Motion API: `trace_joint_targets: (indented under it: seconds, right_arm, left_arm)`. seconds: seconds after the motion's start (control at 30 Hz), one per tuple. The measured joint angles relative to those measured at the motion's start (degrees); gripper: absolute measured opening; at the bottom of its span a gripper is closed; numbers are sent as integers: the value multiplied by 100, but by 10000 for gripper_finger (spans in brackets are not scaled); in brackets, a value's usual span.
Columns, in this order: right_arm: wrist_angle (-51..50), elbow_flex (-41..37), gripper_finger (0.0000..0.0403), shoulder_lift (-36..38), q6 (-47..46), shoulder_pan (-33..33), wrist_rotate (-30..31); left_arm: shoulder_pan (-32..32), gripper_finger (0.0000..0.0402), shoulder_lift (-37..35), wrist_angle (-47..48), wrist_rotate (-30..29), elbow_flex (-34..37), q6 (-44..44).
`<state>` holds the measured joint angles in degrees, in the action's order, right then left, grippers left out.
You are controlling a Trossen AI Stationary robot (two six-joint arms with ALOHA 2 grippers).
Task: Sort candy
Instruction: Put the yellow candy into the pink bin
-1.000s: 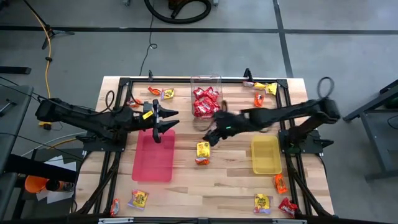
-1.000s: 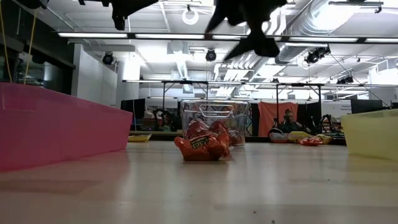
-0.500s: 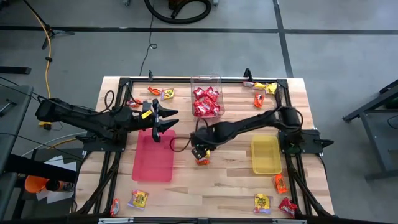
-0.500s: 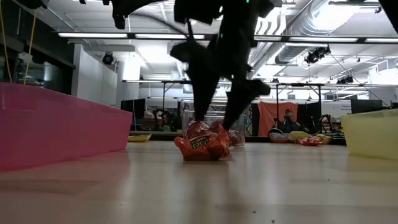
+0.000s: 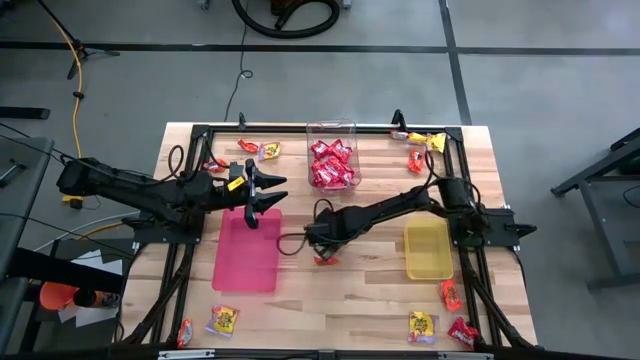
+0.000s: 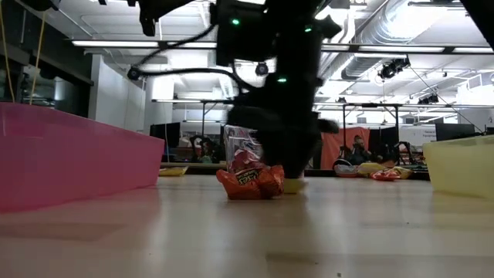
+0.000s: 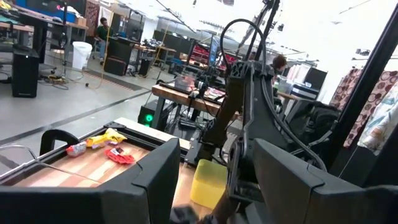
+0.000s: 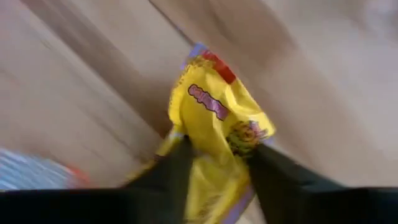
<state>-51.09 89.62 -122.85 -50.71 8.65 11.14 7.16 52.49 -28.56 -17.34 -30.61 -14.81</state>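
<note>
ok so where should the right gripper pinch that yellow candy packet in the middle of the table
Across its narrow middle, coming straight down from above. The yellow candy packet lies flat on the table, crinkled, with loose ends, so the waist gives the firmest pinch. The right gripper already straddles it there, a finger on each side.

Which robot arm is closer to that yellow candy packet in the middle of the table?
Right. The right gripper has its fingers around the yellow candy packet; the left gripper hovers off above the pink tray.

We make out printing on the yellow candy packet [image 8: 217, 121] — its lettering is too blurred to read.
</note>
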Motion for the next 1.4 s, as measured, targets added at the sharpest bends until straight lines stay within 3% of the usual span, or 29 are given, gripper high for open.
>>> trace_joint_targets:
  seconds: [0.07, 0.13, 0.23, 0.33, 0.57, 0.73, 1.4]
  right_arm:
    - [-349, -21, 52, 220, 223, 32, 221]
    - [-483, -12, 18, 586, 510, 47, 419]
    - [-936, 1, 30, 1137, 689, 41, 680]
    - [-1319, -10, 11, 1765, 708, 41, 1098]
    - [-1337, -54, 3, 3126, 583, 41, 1743]
    - [-1320, -54, 2, 3699, 529, 50, 2043]
    - [-1412, -54, 0, 4077, 865, 13, 2132]
  left_arm:
    - [0, 188, 0, 2, 0, 0, 0]
    - [0, 188, 0, 2, 0, 0, 0]
    - [0, 188, 0, 1, -4, 0, 12]
    - [0, 188, 0, 4, -4, 0, 128]
    - [0, 188, 0, 41, 31, 0, 144]
    - [0, 188, 0, 106, 33, 0, 146]
    - [0, 188, 0, 221, 39, 0, 149]
